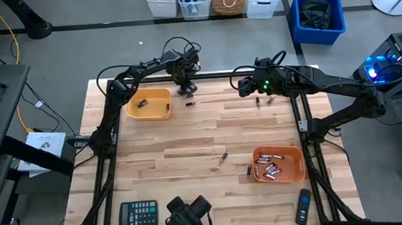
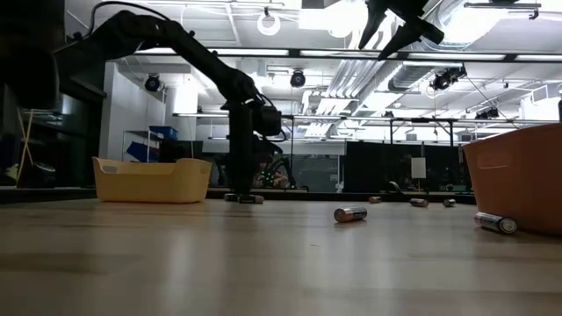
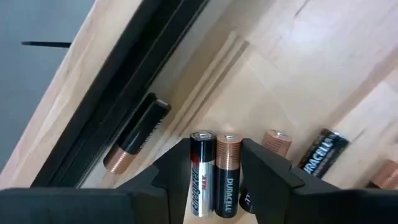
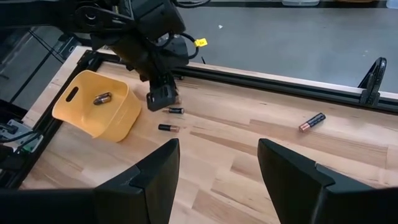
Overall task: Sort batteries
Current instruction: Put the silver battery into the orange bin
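I've got the left end effector [image 3: 216,163] down on the worktop [image 1: 189,146] at about 12 o'clock, fingers bracketing two batteries [image 3: 215,174] side by side, not clearly clamped yet. Next I'd want one cell only, then a short carry to the yellow bin [image 1: 149,104] at 10 o'clock, which has two cells in it. Loose cells [image 3: 135,133] crowd the rail. Right end effector [image 4: 217,171] hangs open at 1 o'clock. Orange bin [image 1: 279,164] at 4 o'clock has several; calculator [image 1: 138,216] and remote [image 1: 304,206] sit clear.
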Controlling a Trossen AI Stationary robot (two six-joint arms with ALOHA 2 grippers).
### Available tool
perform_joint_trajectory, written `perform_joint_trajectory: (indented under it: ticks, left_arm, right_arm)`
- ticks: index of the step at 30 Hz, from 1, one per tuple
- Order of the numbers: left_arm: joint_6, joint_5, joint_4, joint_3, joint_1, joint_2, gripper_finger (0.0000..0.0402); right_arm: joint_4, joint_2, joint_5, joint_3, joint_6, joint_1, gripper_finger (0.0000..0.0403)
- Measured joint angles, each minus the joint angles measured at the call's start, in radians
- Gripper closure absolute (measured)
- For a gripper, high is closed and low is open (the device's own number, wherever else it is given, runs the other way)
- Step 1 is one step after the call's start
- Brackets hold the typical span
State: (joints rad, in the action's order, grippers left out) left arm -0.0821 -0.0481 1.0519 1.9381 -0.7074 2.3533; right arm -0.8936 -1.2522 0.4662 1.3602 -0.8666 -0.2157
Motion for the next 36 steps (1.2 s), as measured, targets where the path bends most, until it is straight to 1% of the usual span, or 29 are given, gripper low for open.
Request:
perform_joint_trajectory:
  ticks: [3, 8, 11, 13, 16, 23, 31, 34, 36]
  left_arm:
    - [0.003, 0.012, 0.002, 0.000, 0.006, -0.001, 0.0283]
    - [0.033, 0.066, 0.011, 0.001, 0.029, -0.003, 0.0311]
    - [0.045, 0.068, 0.011, 0.002, 0.051, -0.004, 0.0321]
    - [0.024, 0.068, 0.013, 0.002, 0.064, -0.004, 0.0322]
    - [0.011, 0.061, 0.016, 0.002, 0.077, -0.004, 0.0318]
    - [0.021, 0.055, 0.019, 0.000, 0.081, -0.017, 0.0293]
    - [0.045, 0.030, 0.034, 0.000, 0.059, -0.027, 0.0279]
    - [0.045, -0.024, 0.032, 0.000, 0.053, -0.027, 0.0279]
    - [0.052, -0.033, 0.030, 0.000, 0.046, -0.027, 0.0279]
  right_arm:
    - [0.000, 0.000, -0.008, 0.000, 0.000, 0.000, 0.0190]
    - [-0.002, 0.000, -0.013, 0.000, 0.003, 0.000, 0.0190]
    - [-0.005, 0.000, -0.013, 0.000, 0.009, 0.000, 0.0190]
    - [-0.005, 0.000, -0.013, 0.000, 0.012, 0.000, 0.0190]
    - [-0.005, 0.000, -0.013, 0.000, 0.015, 0.000, 0.0190]
    - [-0.007, 0.000, -0.013, 0.000, 0.028, 0.000, 0.0190]
    - [-0.007, 0.000, -0.013, 0.000, 0.030, 0.000, 0.0190]
    - [-0.007, 0.000, -0.013, 0.000, 0.028, 0.000, 0.0190]
    - [-0.007, 0.000, -0.014, 0.000, 0.016, 0.000, 0.0190]
